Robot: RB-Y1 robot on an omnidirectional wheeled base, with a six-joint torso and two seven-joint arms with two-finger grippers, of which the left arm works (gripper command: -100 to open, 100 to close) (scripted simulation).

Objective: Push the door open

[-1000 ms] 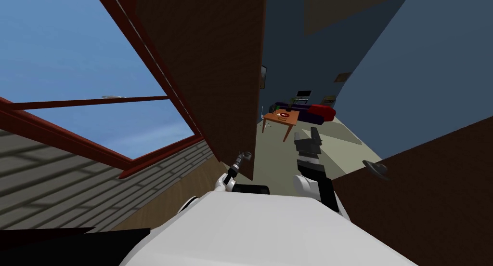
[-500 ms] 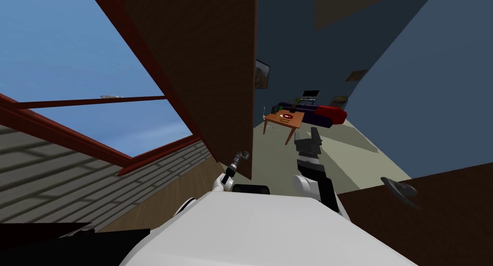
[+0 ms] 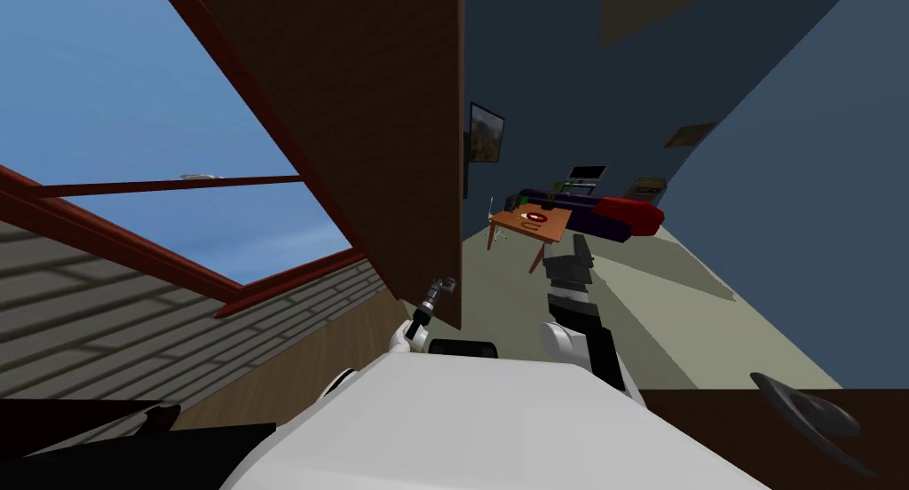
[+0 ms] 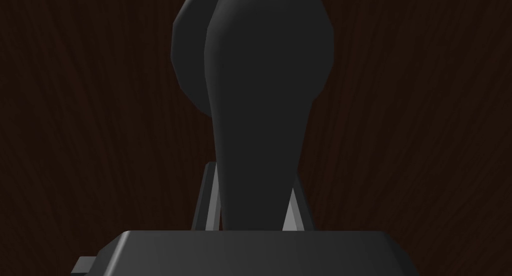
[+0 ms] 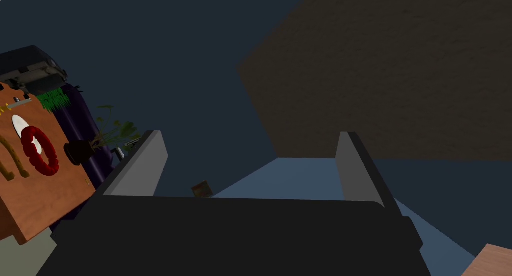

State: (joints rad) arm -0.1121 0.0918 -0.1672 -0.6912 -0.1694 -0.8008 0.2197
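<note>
So our left gripper (image 4: 252,198) is clamped on the dark door handle (image 4: 260,88), with the door (image 4: 425,113) right ahead of it, ready for shoving, while the right gripper (image 5: 252,153) hangs idle, fingers apart.

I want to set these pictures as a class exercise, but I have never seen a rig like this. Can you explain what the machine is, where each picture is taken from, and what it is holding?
It is a two-armed robot in a simulated house, and it carries three cameras. The wide picture looks steeply down from its head, which is why the walls lean. The other two pictures each look along one hand. The left pincer is at the edge of a brown door. Its own camera shows its two thin fingers shut on the dark handle. The right pincer is open and holds nothing; it points into the room beyond the door. In that room stands a table with a red ring on it.
</note>
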